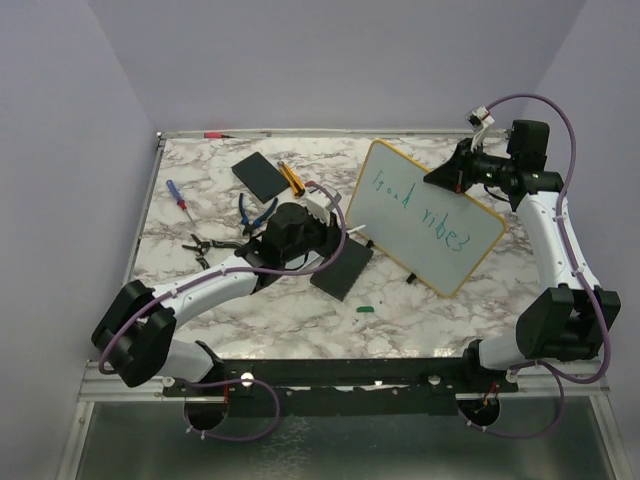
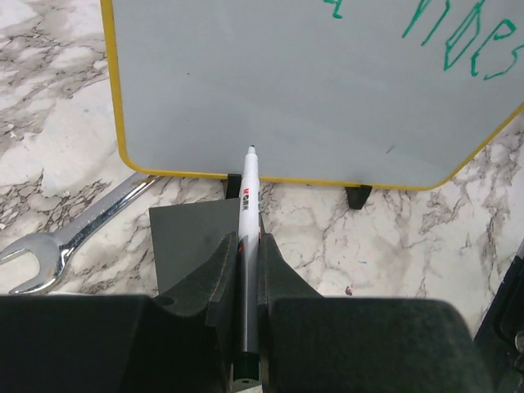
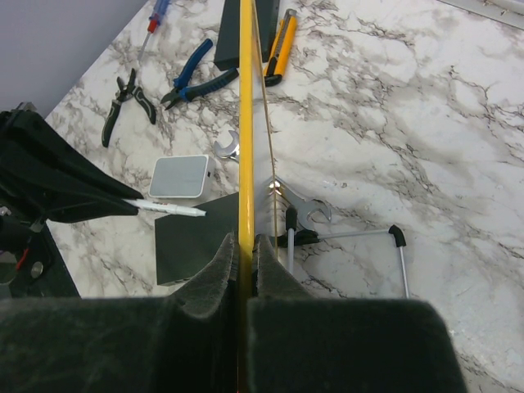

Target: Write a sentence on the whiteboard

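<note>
The whiteboard [image 1: 425,215] stands tilted on its folding legs at the right of the marble table, yellow-rimmed, with the sentence [image 1: 415,205] in green marker across it in one line. My right gripper [image 1: 447,177] is shut on the board's upper edge; in the right wrist view its jaws [image 3: 246,246] pinch the yellow rim [image 3: 246,123] seen edge-on. My left gripper [image 2: 247,237] is shut on a white marker [image 2: 249,205]. The marker's tip points at the whiteboard [image 2: 311,90] close to its lower rim, well below the green sentence [image 2: 458,41].
A black slab [image 1: 343,268] lies under the left gripper, another [image 1: 259,174] farther back. Blue pliers [image 1: 255,212], a screwdriver [image 1: 177,194], an orange knife [image 1: 291,178], a wrench [image 2: 65,241], a pale pad [image 3: 180,176] and a green cap [image 1: 366,310] lie about.
</note>
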`<state>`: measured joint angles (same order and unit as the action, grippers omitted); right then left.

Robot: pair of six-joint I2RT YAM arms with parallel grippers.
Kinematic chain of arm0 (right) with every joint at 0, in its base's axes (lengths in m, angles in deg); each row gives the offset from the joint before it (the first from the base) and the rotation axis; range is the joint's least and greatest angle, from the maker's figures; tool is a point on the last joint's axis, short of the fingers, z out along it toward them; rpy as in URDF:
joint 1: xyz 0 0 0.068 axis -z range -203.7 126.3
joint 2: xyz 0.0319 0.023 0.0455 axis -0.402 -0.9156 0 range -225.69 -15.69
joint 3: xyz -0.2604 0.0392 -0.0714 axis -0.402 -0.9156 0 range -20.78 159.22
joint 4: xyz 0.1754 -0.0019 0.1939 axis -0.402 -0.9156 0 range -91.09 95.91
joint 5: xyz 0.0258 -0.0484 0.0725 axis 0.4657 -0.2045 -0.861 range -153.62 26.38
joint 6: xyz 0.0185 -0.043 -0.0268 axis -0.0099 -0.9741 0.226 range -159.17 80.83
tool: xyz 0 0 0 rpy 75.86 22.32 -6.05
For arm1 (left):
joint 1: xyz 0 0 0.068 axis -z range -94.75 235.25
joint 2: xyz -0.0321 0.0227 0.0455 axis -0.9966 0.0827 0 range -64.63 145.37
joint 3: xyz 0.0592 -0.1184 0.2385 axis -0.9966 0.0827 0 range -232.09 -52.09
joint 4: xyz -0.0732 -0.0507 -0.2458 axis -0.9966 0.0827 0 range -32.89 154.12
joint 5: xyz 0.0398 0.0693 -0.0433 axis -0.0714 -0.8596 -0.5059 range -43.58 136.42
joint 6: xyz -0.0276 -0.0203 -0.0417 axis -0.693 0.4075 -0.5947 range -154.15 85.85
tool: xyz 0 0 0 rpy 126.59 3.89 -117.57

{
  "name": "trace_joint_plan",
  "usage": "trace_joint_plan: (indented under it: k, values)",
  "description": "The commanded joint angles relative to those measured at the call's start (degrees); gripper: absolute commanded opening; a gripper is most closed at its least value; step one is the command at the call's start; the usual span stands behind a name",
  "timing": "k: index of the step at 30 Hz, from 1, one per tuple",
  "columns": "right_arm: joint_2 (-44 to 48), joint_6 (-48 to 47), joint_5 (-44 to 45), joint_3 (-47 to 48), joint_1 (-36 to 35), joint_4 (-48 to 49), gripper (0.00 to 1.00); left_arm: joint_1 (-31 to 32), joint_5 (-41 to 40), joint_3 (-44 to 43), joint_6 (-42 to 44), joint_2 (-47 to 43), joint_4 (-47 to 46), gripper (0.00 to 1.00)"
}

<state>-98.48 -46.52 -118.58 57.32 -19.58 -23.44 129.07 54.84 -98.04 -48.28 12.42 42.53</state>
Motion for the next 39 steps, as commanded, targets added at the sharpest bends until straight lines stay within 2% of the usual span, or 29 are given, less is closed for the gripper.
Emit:
trace_joint_plan:
  k: [1,13,39]
  values:
    - [0.5,0.8,-1.1,-1.5,-0.7,-2.9,0.01,-1.1,3.6,-0.9,-0.5,2.7,-5.8,0.00]
    - [-0.1,0.9,-1.1,-1.4,-0.7,-2.6,0.01,-1.9,8.5,-4.8,1.7,9.6,-9.0,0.00]
    - [-0.9,0.8,-0.8,-1.2,-0.7,-2.6,0.01,-4.2,8.3,-6.4,0.9,16.1,-13.9,0.00]
